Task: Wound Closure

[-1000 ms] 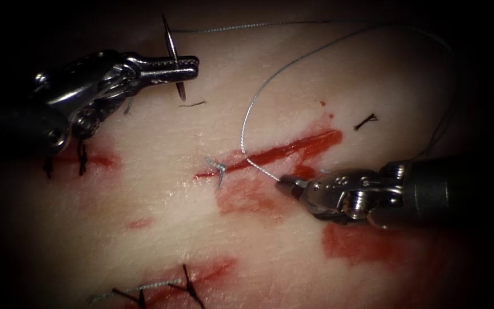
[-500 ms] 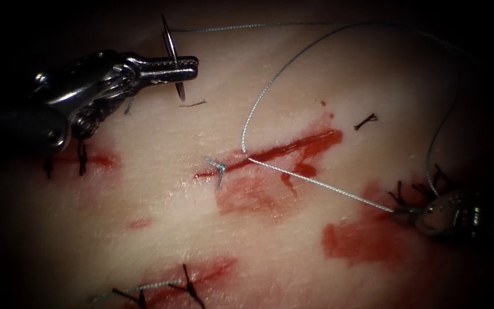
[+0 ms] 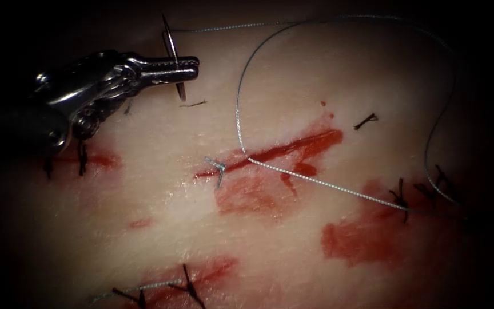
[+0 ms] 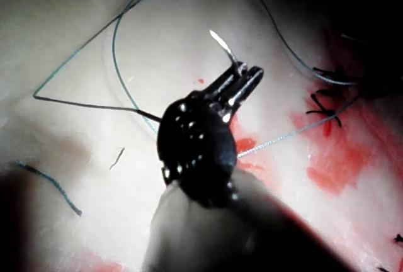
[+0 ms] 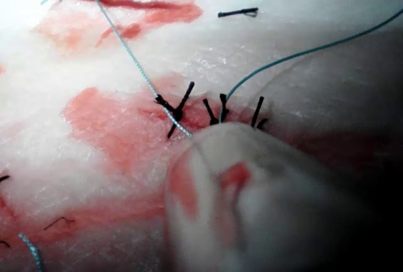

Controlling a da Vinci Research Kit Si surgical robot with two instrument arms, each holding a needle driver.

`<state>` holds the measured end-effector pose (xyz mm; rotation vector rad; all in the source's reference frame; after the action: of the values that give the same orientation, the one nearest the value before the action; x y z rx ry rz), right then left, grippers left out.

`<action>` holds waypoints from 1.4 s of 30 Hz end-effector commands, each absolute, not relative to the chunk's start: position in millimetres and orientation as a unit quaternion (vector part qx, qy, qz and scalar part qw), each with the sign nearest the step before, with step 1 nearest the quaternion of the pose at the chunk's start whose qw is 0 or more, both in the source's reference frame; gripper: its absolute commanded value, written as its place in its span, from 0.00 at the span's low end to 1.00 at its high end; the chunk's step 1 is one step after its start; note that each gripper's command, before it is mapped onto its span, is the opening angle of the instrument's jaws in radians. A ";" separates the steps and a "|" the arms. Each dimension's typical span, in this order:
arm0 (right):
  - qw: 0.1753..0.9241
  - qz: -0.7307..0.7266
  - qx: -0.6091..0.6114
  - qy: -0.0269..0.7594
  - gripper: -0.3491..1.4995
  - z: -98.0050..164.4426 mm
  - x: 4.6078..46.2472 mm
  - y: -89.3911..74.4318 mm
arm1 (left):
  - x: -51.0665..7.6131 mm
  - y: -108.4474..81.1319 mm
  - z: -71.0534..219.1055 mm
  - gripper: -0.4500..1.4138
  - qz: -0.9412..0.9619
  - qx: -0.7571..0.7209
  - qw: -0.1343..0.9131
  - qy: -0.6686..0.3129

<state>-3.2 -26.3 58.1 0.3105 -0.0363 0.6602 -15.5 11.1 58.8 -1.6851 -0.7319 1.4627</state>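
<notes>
My left tool (image 3: 187,66) hovers over the tissue (image 3: 161,212) to the upper left of the cut (image 3: 281,151), jaws shut on the curved needle (image 3: 172,54) near the middle of its curve. The needle is clear of the tissue; in the left wrist view its tip (image 4: 223,46) sticks out past the left tool's jaws (image 4: 249,80). Thread (image 3: 315,182) comes out of the cut and runs straight and taut to the lower right. In the right wrist view this thread (image 5: 135,64) ends at my right tool's tip (image 5: 208,138), which holds it. A wide loop of thread (image 3: 338,20) arcs back to the needle.
A tied stitch (image 3: 218,167) sits at the cut's left end. Black stitches lie at the right (image 3: 401,197), under the left tool (image 3: 81,160) and along the bottom (image 3: 187,283). Cut thread ends (image 3: 366,120) lie loose. Red fluid (image 3: 367,240) stains the tissue.
My right tool has moved from the cut toward the lower right, out of the endoscope view, pulling thread through the cut until the strand is taut. The left tool and needle stayed still.
</notes>
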 end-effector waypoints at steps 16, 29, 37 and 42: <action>0.939 0.293 0.146 0.102 0.77 53.6 -1.3 -22.4 | -16.0 11.0 59.4 0.00 0.574 -0.662 0.387 -0.288; 0.878 0.332 0.058 0.340 0.83 48.9 16.8 -16.2 | -16.1 11.1 59.4 0.00 0.574 -0.662 0.387 -0.287; 0.873 0.271 0.102 0.393 0.87 53.9 26.5 -21.4 | -16.1 11.1 59.4 0.00 0.574 -0.662 0.387 -0.287; 0.860 0.295 0.137 0.392 0.75 57.5 29.7 -23.3 | -16.2 11.0 59.3 0.00 0.574 -0.662 0.387 -0.287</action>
<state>29.0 -23.1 57.4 0.2912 0.8092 0.6141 -15.7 11.2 58.8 -1.6834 -0.7294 1.4616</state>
